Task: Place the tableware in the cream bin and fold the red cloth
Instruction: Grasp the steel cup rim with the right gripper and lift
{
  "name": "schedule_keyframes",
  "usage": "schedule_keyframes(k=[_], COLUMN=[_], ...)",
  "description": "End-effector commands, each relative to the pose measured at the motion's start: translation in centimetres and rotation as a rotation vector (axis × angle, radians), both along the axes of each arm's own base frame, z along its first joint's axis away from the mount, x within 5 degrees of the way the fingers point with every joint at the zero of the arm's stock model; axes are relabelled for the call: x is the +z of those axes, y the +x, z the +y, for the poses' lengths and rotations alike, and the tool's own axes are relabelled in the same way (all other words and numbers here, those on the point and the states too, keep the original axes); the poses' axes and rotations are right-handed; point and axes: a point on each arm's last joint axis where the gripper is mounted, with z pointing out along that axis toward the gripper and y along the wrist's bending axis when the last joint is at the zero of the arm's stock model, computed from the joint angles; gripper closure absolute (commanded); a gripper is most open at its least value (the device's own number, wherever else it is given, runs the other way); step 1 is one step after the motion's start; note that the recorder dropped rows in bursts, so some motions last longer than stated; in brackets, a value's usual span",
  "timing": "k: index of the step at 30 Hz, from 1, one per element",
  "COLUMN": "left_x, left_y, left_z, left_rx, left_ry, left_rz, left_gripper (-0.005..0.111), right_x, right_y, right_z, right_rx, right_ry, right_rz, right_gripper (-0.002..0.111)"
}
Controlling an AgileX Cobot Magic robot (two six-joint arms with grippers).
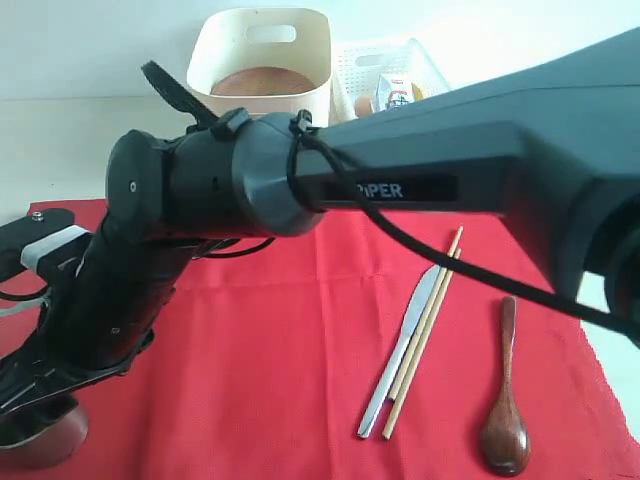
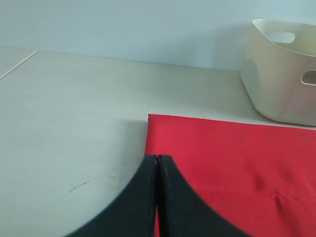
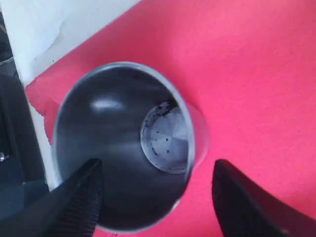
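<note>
- My right pincer stands wide over a steel cup, with one black finger on each side of the rim. It grips nothing yet.
- The cup stands upright, mouth up, on the red cloth, close to the cloth's edge.
- The step in hand, I judge, is taking this cup to the cream bin, which sits well apart on the far side of the table, beyond the cloth.
- To do it well, I should first keep the cup's near wall between my fingers, since one finger is over its mouth and the other outside it. Then I should sink until the pads meet the wall below the rim, and close slowly.
- Round polished steel is likely to slip or tip. I would lift it straight up and clear the bin's tall wall before letting go.
- The cup is a thin-walled cylinder, dark and glinting inside, with a flat round base speckled with dark spots.
- The cloth is bright red, matte and lying flat.
- The bin is smooth cream plastic with rounded corners and oval handle cut-outs. A round brown plate lies inside it.
- On the cloth, a silver table knife and wooden chopsticks lie side by side, touching. A dark, glossy wooden spoon lies near them.
- My left pincer is closed, its fingers pressed together and holding nothing, above the cloth's edge and the pale table.
</note>
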Motion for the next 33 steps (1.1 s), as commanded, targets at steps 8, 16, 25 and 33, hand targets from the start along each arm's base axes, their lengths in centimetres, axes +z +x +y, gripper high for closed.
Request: schedule_keyframes(k=[8,16,25,33], left_x=[0.1,0.1,0.1,0.1], left_y=[0.0,0.0,0.0,0.0], left_z=[0.0,0.0,0.0,0.0], left_rx=[-0.001,-0.001,-0.001,-0.001], left_ry=[-0.001,-0.001,-0.001,-0.001], left_rz=[-0.013,-0.013,-0.013,-0.013], left_gripper=[0.106,0.106,0.106,0.106], right_x=[0.1,0.1,1.4,5.1], right_y=[0.2,0.2,0.0,2.0], right_z=[0.1,0.0,-0.3,-1.9], right_rx=[0.016,-0.035,-0.03,-0.085], right_ry=[0.005,-0.013,-0.014,0.057], right_rz=[-0.023,0.007,0.025,-0.021], right_gripper=[0.077,0.097,0.108,0.108])
